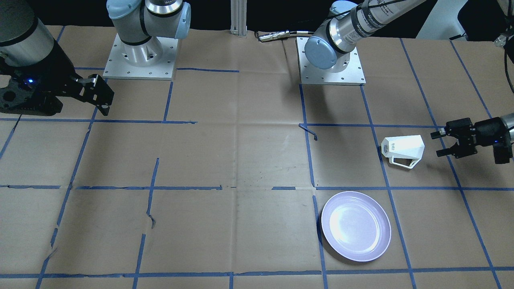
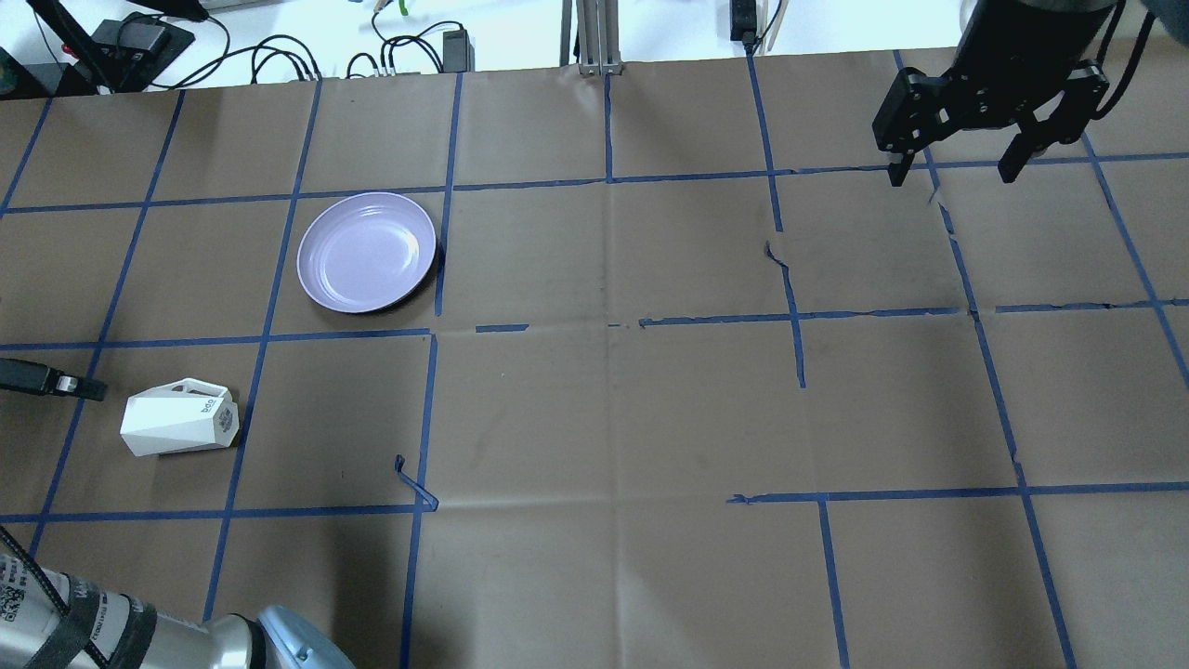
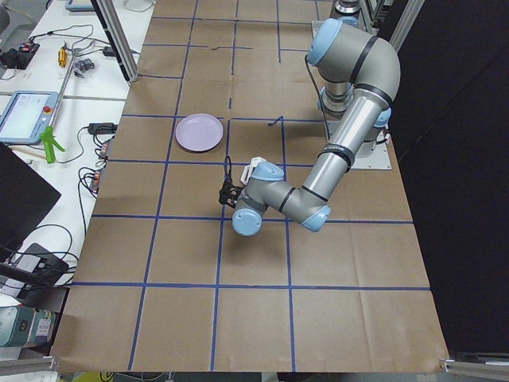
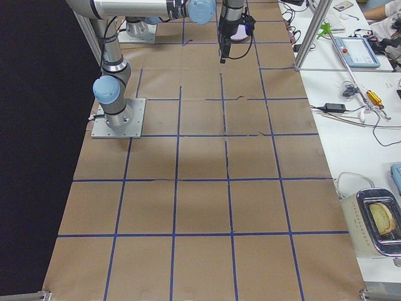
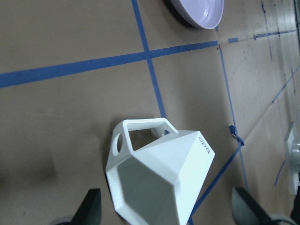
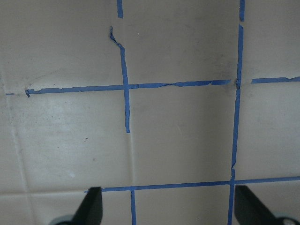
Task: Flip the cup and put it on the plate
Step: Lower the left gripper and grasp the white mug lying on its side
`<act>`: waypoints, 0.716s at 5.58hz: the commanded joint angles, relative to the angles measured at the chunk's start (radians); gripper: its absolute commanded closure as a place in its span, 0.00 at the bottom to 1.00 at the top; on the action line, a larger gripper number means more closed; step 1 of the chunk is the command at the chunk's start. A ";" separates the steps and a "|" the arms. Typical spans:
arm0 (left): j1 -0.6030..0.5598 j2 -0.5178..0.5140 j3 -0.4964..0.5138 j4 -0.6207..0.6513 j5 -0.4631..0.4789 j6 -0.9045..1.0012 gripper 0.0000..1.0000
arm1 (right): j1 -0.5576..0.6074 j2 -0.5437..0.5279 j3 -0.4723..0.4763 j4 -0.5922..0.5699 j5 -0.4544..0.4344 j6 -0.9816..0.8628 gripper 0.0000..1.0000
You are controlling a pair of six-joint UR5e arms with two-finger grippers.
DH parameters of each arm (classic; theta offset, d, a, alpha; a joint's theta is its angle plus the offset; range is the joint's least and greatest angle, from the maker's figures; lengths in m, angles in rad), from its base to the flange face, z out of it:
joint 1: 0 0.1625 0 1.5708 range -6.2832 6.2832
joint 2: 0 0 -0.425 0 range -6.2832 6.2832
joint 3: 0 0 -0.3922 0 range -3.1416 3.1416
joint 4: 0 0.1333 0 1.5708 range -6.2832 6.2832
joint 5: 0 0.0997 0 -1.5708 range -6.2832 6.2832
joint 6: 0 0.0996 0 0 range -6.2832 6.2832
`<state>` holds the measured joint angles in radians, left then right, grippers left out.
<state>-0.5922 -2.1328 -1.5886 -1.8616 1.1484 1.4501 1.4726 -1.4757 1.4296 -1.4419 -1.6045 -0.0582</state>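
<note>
The white faceted cup (image 1: 403, 149) lies on its side on the brown paper, with its open mouth toward my left gripper and its handle toward the plate. It also shows in the overhead view (image 2: 179, 427) and close up in the left wrist view (image 5: 159, 173). The lavender plate (image 1: 356, 226) sits empty, one grid square from the cup; it also shows in the overhead view (image 2: 367, 252). My left gripper (image 1: 438, 143) is open, low, and a short gap from the cup's rim. My right gripper (image 2: 952, 175) is open and empty, far off at the other end.
The two arm bases (image 1: 140, 56) (image 1: 331, 60) stand on the robot's side of the table. Blue tape lines grid the paper, and a loose tape curl (image 2: 413, 483) lies near the cup. Cables and an aluminium post (image 2: 594, 37) line the far edge.
</note>
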 commanded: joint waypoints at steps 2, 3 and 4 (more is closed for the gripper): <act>0.018 -0.012 -0.091 -0.047 -0.033 0.012 0.03 | 0.000 0.000 0.000 0.000 0.000 0.000 0.00; 0.019 -0.009 -0.093 -0.047 -0.036 0.016 0.25 | 0.000 0.000 0.000 0.000 0.000 0.000 0.00; 0.019 -0.003 -0.093 -0.045 -0.033 0.015 0.70 | 0.000 0.000 0.000 0.000 0.000 0.000 0.00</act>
<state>-0.5744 -2.1399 -1.6800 -1.9076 1.1138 1.4652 1.4726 -1.4757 1.4297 -1.4420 -1.6046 -0.0583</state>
